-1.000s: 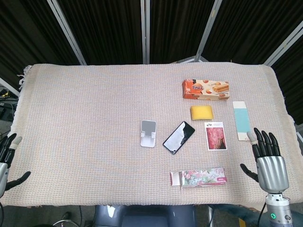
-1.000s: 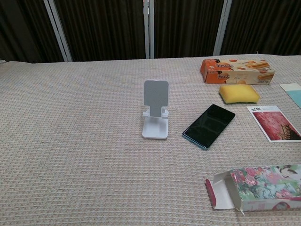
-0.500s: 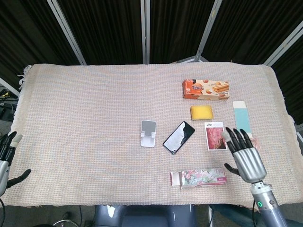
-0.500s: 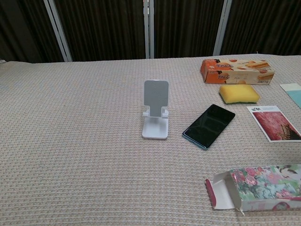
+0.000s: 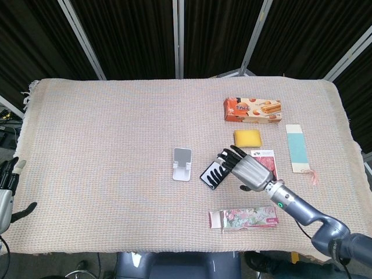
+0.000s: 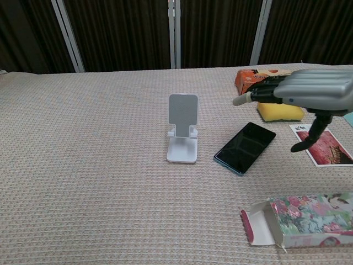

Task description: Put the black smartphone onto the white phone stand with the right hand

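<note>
Black smartphone [image 6: 245, 147]: lies flat, screen up, near the middle of the cloth-covered table [image 5: 104, 145], angled toward the far right corner.
White phone stand [image 6: 182, 132]: upright just left of the phone, apart from it, nothing on it.
Right hand [image 5: 247, 170]: hovers above the phone's right side, palm down; fingers [image 6: 259, 95] stretched out and slightly spread, thumb hanging down, holding nothing, clear of the phone in the chest view.
Left hand [image 5: 7, 189]: at the table's near left edge, fingers apart, holding nothing.
Around them: yellow sponge [image 5: 247, 138], orange snack box [image 5: 253, 110] toward the far right; red photo card [image 6: 325, 146] right of the phone; floral carton [image 6: 300, 218], flap open, at the near edge.
</note>
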`<action>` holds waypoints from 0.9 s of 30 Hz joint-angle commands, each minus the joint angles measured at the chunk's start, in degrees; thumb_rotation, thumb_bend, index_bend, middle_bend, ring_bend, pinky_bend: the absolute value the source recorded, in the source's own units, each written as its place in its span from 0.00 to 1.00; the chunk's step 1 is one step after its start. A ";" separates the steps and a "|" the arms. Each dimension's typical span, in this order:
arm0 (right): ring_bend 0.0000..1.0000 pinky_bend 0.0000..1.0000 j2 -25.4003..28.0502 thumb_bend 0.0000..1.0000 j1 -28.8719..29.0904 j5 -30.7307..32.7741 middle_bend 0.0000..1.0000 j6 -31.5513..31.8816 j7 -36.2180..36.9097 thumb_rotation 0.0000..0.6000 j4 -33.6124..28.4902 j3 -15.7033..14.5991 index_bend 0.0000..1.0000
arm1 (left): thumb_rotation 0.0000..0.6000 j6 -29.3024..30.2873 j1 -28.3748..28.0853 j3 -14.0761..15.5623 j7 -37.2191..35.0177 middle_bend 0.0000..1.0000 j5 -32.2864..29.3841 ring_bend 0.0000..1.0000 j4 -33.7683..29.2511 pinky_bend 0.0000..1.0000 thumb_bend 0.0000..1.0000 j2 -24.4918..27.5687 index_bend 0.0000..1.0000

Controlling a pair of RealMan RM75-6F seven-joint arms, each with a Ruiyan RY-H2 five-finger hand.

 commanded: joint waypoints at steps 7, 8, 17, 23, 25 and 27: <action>0.03 0.12 -9.86 0.00 8.08 -0.58 0.10 -7.19 -0.98 1.00 10.55 -1.78 0.11 | 1.00 -1.27 -0.70 -0.63 1.03 0.00 -2.17 0.00 0.86 0.00 0.00 -0.67 0.00; 0.03 0.12 -10.92 0.00 8.71 -0.50 0.10 -7.66 -1.74 1.00 11.68 -1.84 0.11 | 1.00 -1.46 -0.76 -0.70 1.10 0.00 -2.52 0.00 0.94 0.00 0.00 -0.71 0.00; 0.03 0.12 -14.82 0.00 11.07 1.22 0.10 -9.09 -5.27 1.00 16.96 -2.57 0.13 | 1.00 -2.32 -1.14 -0.90 1.66 0.00 -4.01 0.00 1.21 0.00 0.00 -0.98 0.00; 0.03 0.12 -15.25 0.00 11.57 2.16 0.10 -8.94 -4.64 1.00 19.64 -4.66 0.13 | 1.00 -2.59 -1.35 -0.96 1.92 0.00 -4.66 0.00 1.34 0.00 0.00 -1.10 0.00; 0.03 0.12 -15.24 0.00 11.65 2.23 0.10 -8.70 -4.51 1.00 20.24 -5.17 0.13 | 1.00 -2.78 -1.43 -0.93 2.02 0.00 -4.84 0.00 1.37 0.00 0.00 -1.16 0.00; 0.03 0.12 -15.19 0.00 11.78 2.42 0.10 -8.63 -4.10 1.00 20.87 -5.76 0.14 | 1.00 -2.80 -1.48 -0.94 2.18 0.00 -4.97 0.00 1.38 0.00 0.00 -1.20 0.00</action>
